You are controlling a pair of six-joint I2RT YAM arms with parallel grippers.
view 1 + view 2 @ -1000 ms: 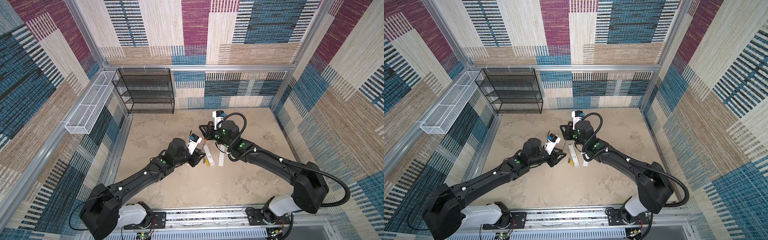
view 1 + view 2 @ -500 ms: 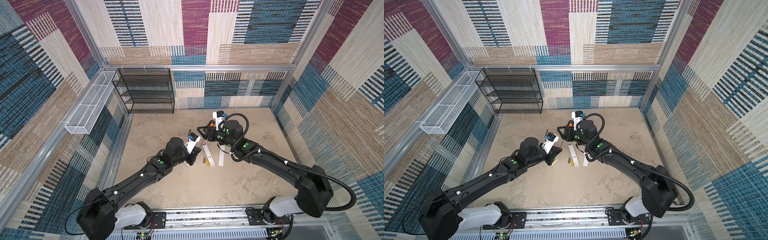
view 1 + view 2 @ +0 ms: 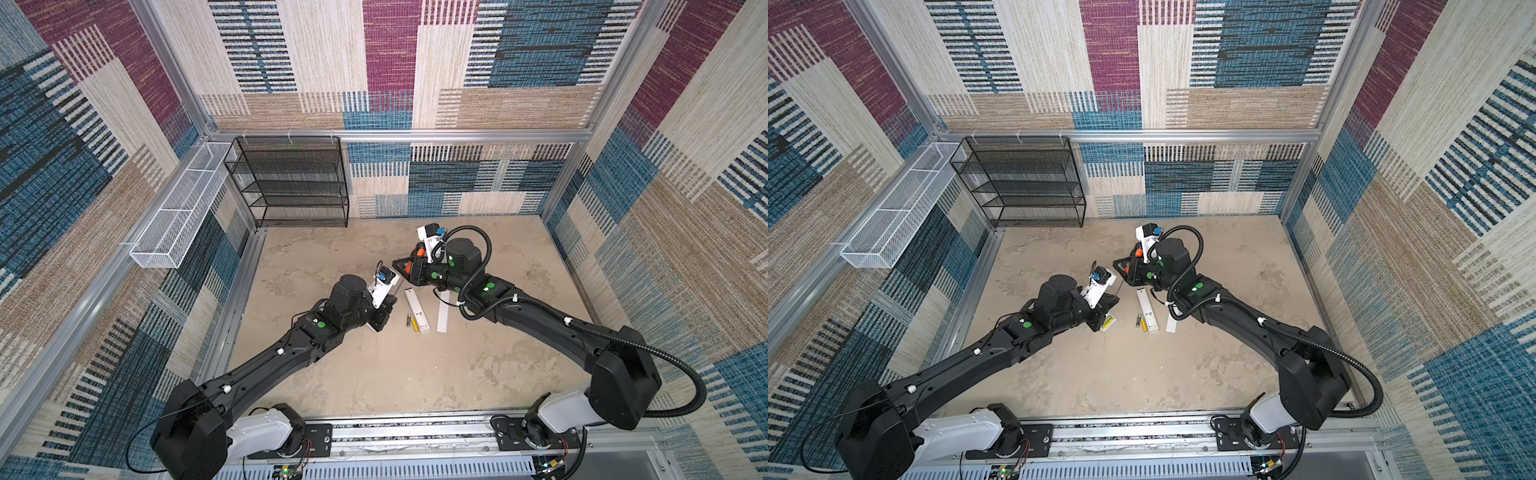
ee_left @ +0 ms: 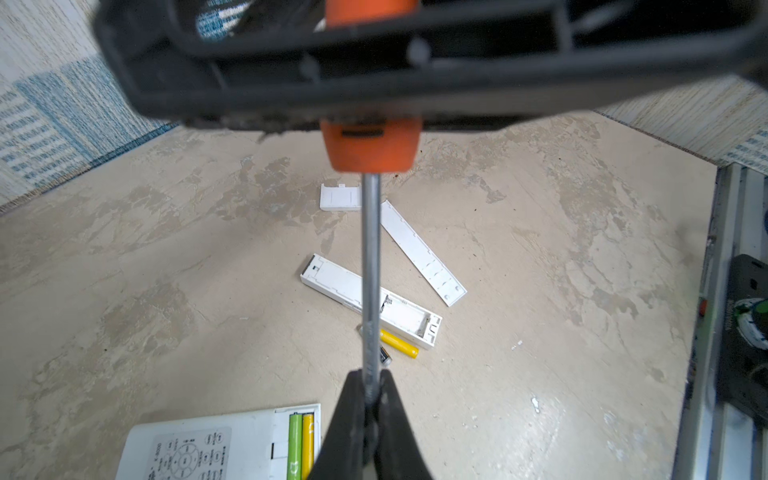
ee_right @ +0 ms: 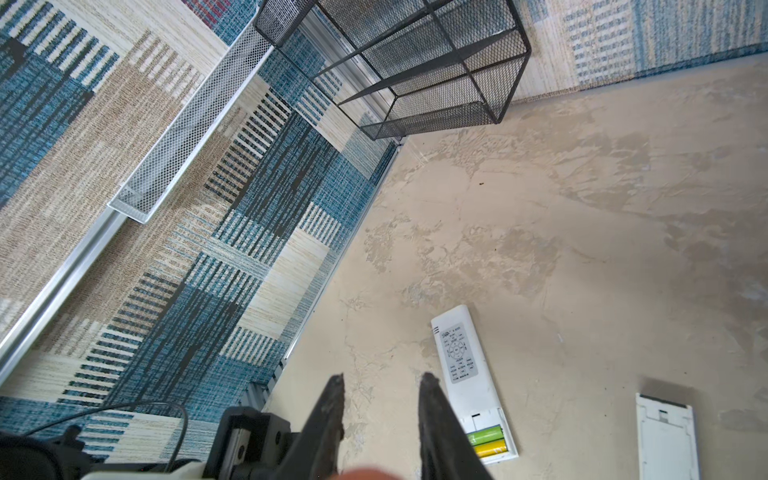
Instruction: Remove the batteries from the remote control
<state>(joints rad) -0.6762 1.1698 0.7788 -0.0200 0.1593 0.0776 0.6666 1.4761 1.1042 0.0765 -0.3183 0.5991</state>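
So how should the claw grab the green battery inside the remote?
From straight above, at one end. The green battery lies flat in the open bay of the remote control, squeezed between the bay wall and the yellow battery, so its long sides probably leave no room to pinch. Lifting an end first, then pinching its middle, seems best.

White remote control (image 4: 199, 449), grey label (image 4: 189, 455): button diagram with tiny legends, a code starting "K-", digits unsure; print on its batteries (image 4: 301, 444) illegible
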